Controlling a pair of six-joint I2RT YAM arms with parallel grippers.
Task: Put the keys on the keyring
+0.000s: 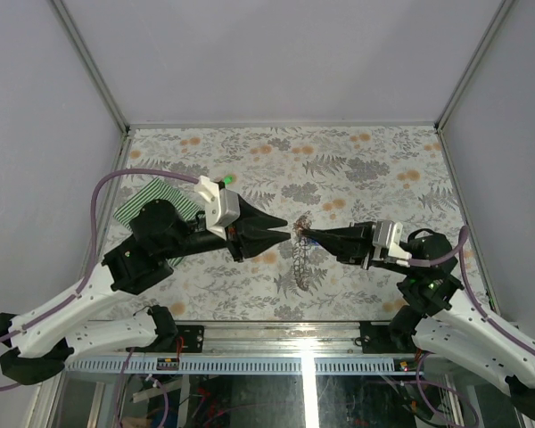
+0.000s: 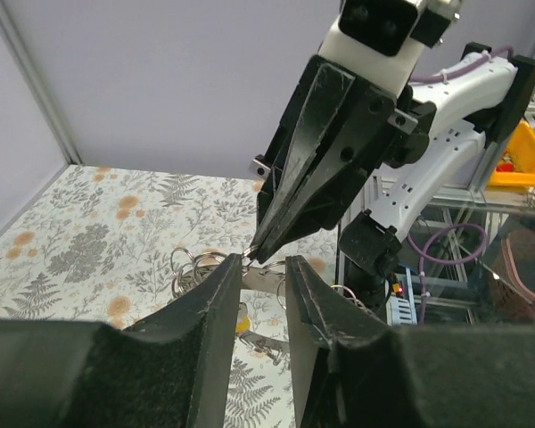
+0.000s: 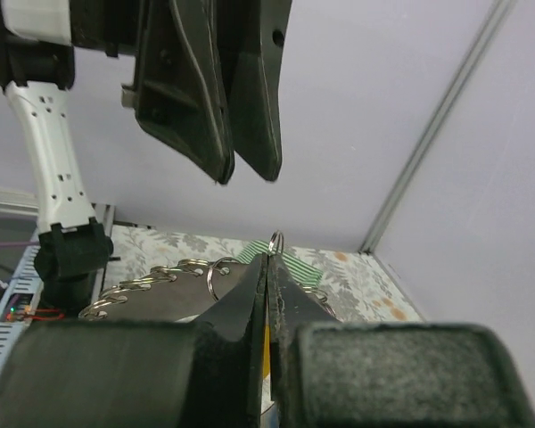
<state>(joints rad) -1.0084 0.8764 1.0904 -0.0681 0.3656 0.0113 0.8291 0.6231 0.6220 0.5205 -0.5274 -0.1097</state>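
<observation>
The keyring [image 1: 300, 254] is pinched by the right gripper [image 1: 307, 234] over the middle of the desk [image 1: 374, 174]. The left gripper [image 1: 283, 222] is held slightly spread, just beside it.

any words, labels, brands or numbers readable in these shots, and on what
None can be read.
The white arm housing and the yellow bin show no legible print.
Anything on the grey rail at the table's near edge is too small to tell.
</observation>
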